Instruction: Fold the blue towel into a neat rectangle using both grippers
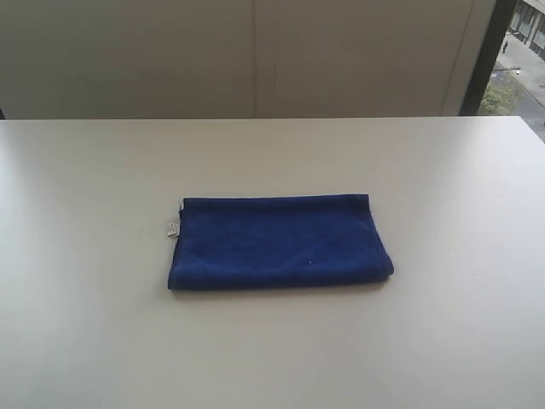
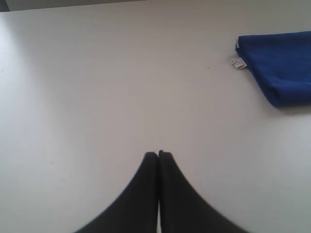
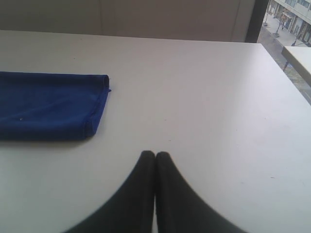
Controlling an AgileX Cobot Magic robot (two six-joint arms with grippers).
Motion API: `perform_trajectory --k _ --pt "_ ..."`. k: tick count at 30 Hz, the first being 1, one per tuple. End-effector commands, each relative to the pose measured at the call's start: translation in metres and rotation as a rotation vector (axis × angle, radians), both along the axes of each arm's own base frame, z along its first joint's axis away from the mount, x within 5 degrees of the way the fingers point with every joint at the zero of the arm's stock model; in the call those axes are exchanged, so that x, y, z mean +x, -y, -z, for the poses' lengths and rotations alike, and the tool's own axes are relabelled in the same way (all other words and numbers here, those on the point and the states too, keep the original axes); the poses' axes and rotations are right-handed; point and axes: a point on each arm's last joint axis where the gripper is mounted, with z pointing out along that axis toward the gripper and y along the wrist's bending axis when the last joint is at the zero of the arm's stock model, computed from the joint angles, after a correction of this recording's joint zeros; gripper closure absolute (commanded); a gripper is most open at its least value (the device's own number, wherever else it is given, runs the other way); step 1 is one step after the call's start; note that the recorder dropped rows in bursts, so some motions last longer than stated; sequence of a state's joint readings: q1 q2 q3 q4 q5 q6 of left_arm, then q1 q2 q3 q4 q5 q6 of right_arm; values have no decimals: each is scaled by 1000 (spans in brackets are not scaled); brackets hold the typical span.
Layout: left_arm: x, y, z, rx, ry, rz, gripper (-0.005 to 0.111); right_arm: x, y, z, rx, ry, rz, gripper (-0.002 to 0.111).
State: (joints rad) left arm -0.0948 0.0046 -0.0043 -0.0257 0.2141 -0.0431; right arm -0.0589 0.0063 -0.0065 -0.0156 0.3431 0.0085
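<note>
Both our left gripper [image 2: 158, 154] and right gripper [image 3: 155, 154] hang clenched and empty over bare tabletop [image 1: 443, 170], each well apart from the towel [image 1: 279, 242]. It lies folded into a flat rectangle around the tabletop's middle, its tag [image 1: 173, 227] sticking out at one short end. We judge the fold finished, which is why we keep clear.

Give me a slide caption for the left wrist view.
Left gripper shut, clear of the folded towel, white tag showing, on the table.
</note>
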Motion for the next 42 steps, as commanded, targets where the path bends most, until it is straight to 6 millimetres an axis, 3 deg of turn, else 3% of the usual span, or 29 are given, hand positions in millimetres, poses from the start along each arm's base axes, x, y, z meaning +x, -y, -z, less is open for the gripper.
perform_trajectory --k 1,42 --pt "0 0 1 -6 7 3 107 0 0 1 -9 7 -5 108" --pt "0 -2 1 -4 8 -31 107 0 0 1 -9 7 -5 108"
